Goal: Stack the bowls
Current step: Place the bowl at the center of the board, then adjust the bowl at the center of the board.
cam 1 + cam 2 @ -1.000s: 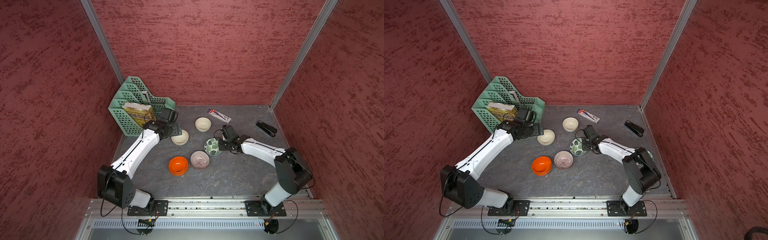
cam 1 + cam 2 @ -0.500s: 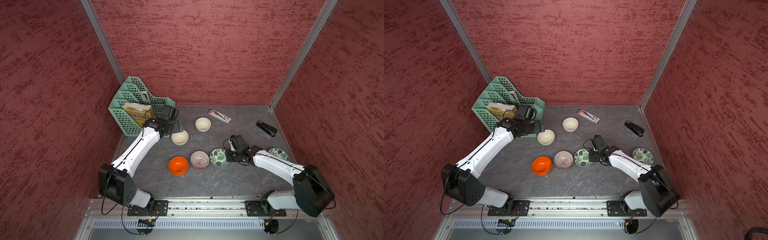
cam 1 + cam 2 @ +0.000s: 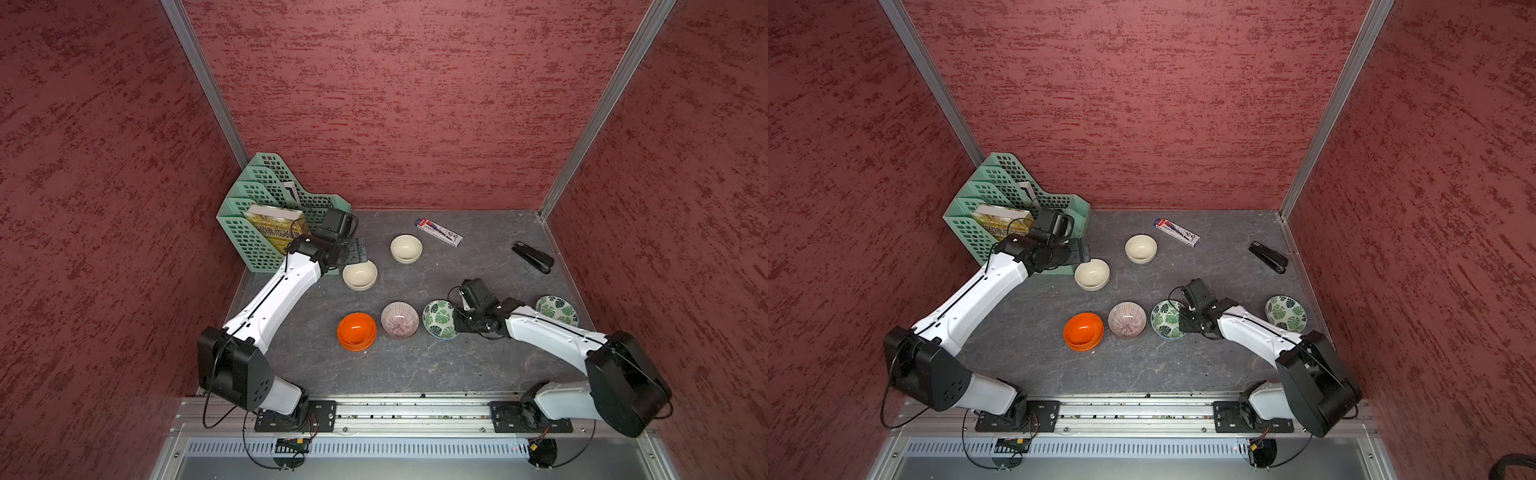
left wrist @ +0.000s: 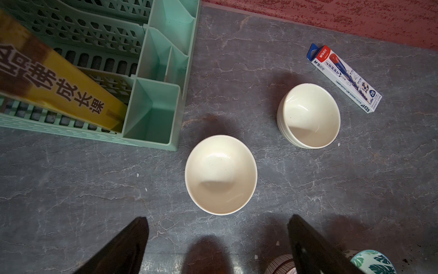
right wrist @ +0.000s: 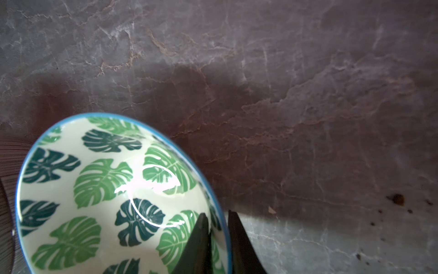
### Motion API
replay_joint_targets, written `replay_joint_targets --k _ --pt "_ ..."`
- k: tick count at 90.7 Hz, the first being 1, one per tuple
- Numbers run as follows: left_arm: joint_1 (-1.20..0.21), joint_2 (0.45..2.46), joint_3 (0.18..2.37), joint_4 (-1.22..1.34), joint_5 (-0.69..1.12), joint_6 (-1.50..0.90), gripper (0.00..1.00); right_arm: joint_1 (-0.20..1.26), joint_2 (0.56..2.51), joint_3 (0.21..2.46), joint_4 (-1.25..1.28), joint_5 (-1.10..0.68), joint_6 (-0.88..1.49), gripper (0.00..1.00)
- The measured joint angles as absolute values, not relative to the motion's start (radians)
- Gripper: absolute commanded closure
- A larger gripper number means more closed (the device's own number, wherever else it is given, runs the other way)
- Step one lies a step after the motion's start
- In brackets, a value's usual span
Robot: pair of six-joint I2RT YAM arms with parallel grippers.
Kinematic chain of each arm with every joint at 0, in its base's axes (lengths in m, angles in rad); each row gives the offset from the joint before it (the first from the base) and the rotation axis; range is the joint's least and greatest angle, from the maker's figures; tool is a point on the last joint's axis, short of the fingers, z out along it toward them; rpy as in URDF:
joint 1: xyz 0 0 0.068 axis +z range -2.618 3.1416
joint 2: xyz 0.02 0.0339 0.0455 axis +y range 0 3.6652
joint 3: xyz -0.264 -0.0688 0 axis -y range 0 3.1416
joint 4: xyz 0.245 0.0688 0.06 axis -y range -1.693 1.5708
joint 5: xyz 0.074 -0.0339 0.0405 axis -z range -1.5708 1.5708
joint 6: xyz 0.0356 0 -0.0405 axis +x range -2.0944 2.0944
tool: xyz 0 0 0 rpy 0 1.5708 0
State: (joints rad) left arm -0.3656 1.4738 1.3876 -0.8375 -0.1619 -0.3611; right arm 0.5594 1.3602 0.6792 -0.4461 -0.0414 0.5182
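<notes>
Orange pair: the orange bowls (image 3: 356, 331) show a doubled rim, so I judge them already nested. They stand at the front of the surface (image 3: 415, 374).
Purple pair: one purple striped bowl (image 3: 399, 320) shows just beside the orange bowls. Whether its twin sits under it I cannot tell.
Leaf pair: not stacked. The leaf bowl (image 3: 438, 319) stands just beside the purple striped bowl, and the other leaf bowl (image 3: 556, 309) is well apart, toward the edge of the surface.
Cream pair: not stacked. The cream bowl (image 4: 221, 175) and the other cream bowl (image 4: 309, 116) stand near each other but apart.
Right gripper (image 5: 217, 213): its fingers (image 5: 199, 242) sit narrowly either side of the leaf bowl's rim, one inside and one outside. Whether they press it I cannot tell.
Left gripper (image 4: 217, 218): its fingers are spread wide and hold nothing, above the surface just short of the cream bowl.
Left to do: by my reading, at least the leaf and cream pairs.
</notes>
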Motion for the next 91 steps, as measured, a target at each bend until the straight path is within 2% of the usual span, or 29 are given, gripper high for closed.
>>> replay_joint_targets --k 19,30,52,71,91 --pt "-0.403 1.474 1.388 -0.856 -0.184 -0.353 0.05 0.560 1.348 0.679 -0.454 -0.023 0.519 0.58" --pt "-0.426 1.458 1.364 -0.883 -0.188 -0.351 0.07 0.560 1.268 0.680 -0.483 -0.001 0.514 0.52" --pt "-0.430 1.342 1.224 -1.034 -0.189 -0.416 0.10 0.560 1.144 0.804 -0.577 0.066 0.461 0.49" --pt "-0.429 1.221 1.052 -1.128 -0.153 -0.511 0.13 0.561 1.192 0.935 -0.593 0.098 0.383 0.48" --pt "-0.450 1.184 0.899 -1.137 -0.056 -0.617 0.17 0.561 1.267 0.957 -0.580 0.094 0.341 0.48"
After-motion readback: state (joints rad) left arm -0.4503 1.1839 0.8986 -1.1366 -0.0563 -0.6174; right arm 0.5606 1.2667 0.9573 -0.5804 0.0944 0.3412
